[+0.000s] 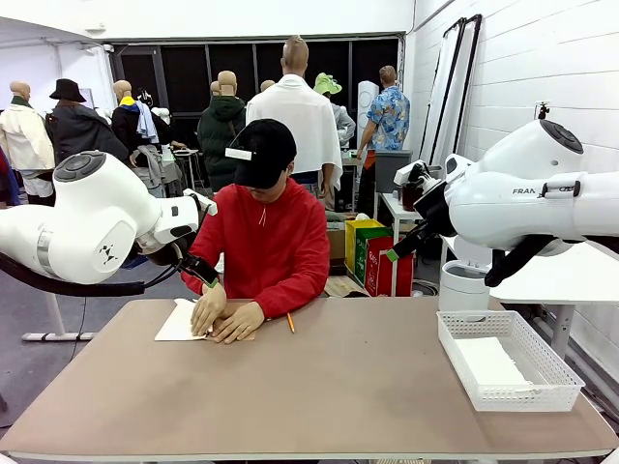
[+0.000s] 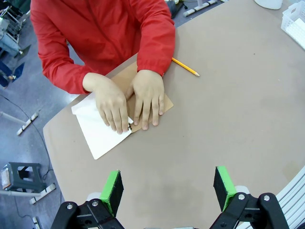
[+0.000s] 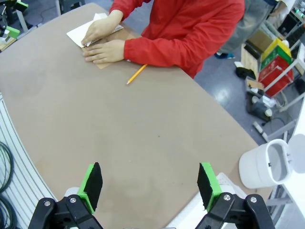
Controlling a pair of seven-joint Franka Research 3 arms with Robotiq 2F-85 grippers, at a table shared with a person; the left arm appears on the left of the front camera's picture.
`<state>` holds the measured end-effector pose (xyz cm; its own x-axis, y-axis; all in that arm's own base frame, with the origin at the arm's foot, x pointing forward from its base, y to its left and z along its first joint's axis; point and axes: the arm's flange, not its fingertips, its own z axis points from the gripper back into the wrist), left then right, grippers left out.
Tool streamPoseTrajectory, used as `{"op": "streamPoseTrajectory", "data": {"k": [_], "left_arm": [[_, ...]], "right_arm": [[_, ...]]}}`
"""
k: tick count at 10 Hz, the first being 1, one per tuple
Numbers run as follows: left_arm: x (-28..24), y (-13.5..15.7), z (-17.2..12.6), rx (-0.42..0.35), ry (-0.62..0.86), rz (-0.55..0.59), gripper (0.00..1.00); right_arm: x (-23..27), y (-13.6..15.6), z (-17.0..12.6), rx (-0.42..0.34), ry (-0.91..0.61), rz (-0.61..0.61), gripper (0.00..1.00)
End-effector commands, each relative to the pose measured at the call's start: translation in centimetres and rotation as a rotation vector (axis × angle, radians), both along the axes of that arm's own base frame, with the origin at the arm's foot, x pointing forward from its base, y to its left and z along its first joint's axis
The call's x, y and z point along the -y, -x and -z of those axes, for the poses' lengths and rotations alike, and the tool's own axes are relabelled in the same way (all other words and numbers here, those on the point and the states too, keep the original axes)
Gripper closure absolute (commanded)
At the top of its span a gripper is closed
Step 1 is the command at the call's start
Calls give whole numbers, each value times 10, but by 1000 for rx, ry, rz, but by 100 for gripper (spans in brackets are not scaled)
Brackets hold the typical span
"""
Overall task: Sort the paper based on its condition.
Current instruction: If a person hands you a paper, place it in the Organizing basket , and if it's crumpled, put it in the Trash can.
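A white sheet of paper (image 1: 177, 324) lies at the table's far left, under the person's hands (image 1: 221, 314), which also press on the brown notebook (image 2: 165, 102) it is bound in. In the left wrist view the paper (image 2: 97, 133) sticks out from the notebook's binding, well ahead of my left gripper (image 2: 167, 186), which hangs open and empty above the table. My right gripper (image 3: 150, 183) is also open and empty, high over the table's right side. In the front view both grippers, left (image 1: 201, 274) and right (image 1: 398, 249), are raised. Another white sheet (image 1: 488, 364) lies in the basket.
A white mesh basket (image 1: 556, 372) stands at the right edge of the table. A pencil (image 1: 289, 322) lies beside the person's hands. A white bin (image 3: 267, 167) stands off the table at the right. The brown tabletop (image 1: 338, 387) is bare in the middle.
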<state>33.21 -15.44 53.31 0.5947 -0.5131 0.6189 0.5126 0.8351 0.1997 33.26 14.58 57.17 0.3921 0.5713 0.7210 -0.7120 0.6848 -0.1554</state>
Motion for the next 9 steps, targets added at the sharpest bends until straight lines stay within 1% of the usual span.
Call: {"op": "streamPoseTrajectory", "data": {"k": [1, 9], "left_arm": [[0, 0, 0, 0, -3, -1, 0], [0, 0, 0, 0, -3, -1, 0]], "right_arm": [[0, -1, 1, 0, 5, 7, 0], [0, -1, 1, 0, 5, 7, 0]]}}
